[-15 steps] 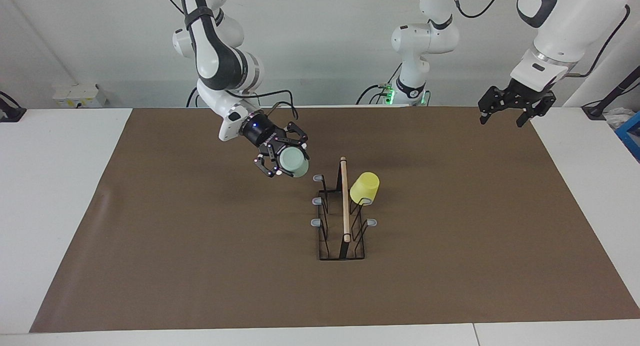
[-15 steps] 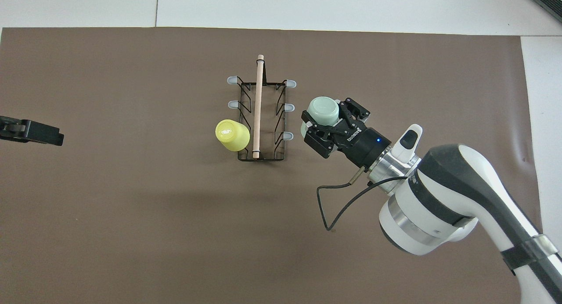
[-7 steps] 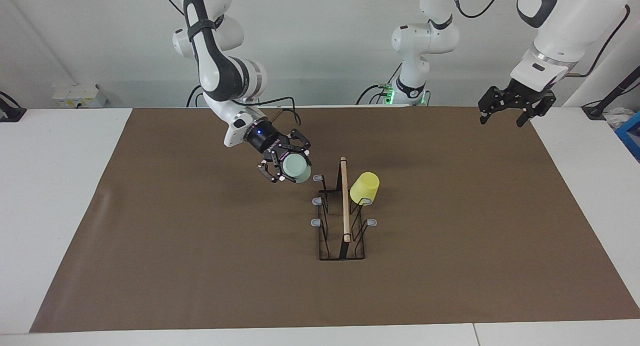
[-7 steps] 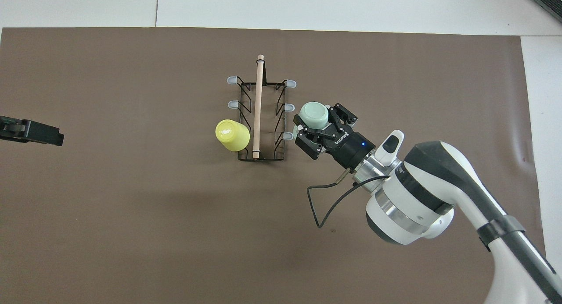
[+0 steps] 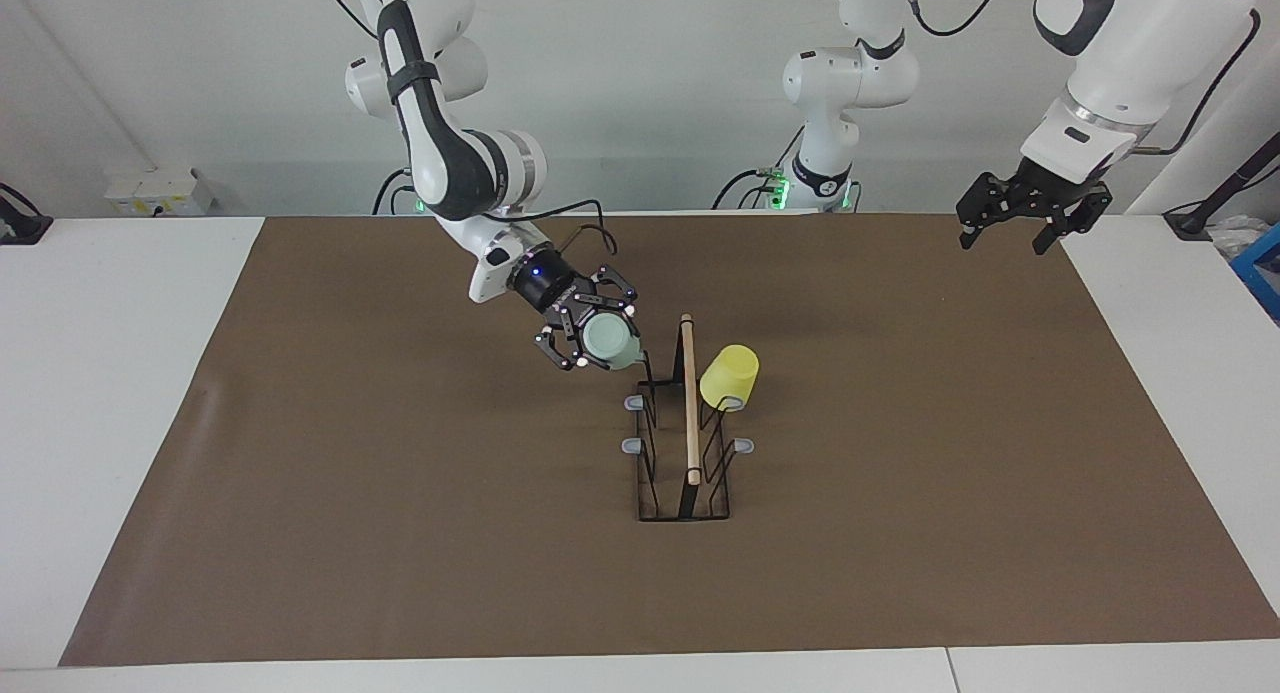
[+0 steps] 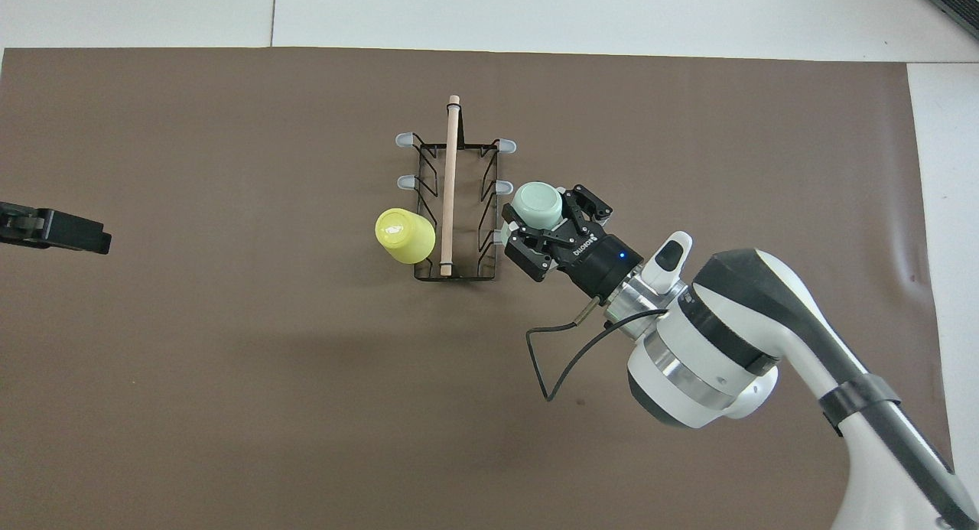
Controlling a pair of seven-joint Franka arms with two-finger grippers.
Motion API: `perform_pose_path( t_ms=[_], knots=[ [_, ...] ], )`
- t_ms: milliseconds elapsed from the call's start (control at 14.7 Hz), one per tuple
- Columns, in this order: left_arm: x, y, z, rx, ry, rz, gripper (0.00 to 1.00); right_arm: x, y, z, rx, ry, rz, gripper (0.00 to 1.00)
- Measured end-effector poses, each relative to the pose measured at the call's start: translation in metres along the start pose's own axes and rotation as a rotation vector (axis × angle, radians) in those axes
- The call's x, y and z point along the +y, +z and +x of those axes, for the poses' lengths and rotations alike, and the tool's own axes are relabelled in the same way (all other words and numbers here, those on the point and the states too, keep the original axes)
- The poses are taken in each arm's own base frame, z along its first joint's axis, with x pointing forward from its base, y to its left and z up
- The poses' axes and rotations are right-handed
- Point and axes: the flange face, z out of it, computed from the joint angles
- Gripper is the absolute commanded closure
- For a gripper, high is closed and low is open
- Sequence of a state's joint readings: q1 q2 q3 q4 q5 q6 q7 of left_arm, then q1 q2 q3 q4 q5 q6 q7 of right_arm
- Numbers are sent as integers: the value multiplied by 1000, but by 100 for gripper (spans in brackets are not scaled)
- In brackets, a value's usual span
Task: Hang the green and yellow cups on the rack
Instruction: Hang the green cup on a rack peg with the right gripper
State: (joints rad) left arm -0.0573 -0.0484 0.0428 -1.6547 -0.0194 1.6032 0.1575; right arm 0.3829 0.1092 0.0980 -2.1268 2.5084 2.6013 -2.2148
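green cup [image 5: 610,341] in right tool [image 5: 592,339]

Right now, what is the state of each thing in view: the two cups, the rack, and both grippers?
Yellow cup: hung upside down on a rack peg, on the left arm's side.
Green cup: held in the air, right at the rack's peg nearest the robots on the right arm's side, not yet released.
Rack: upright on the brown mat.
Right gripper: shut on the green cup.
Left gripper: open, empty, waiting.
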Motion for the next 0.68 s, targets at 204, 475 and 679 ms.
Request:
perform_pose_path(
  t_ms=[204,475,679],
  knots=[
    [0,0,0,0,0,0,0,-4,5,-6,-10,-6,8,48],
    [0,0,0,0,0,0,0,-1,8,-12,-13,-28,2,49],
    [0,0,0,0,0,0,0,-2,12,-17,-14,-27,5,49]
  ],
)
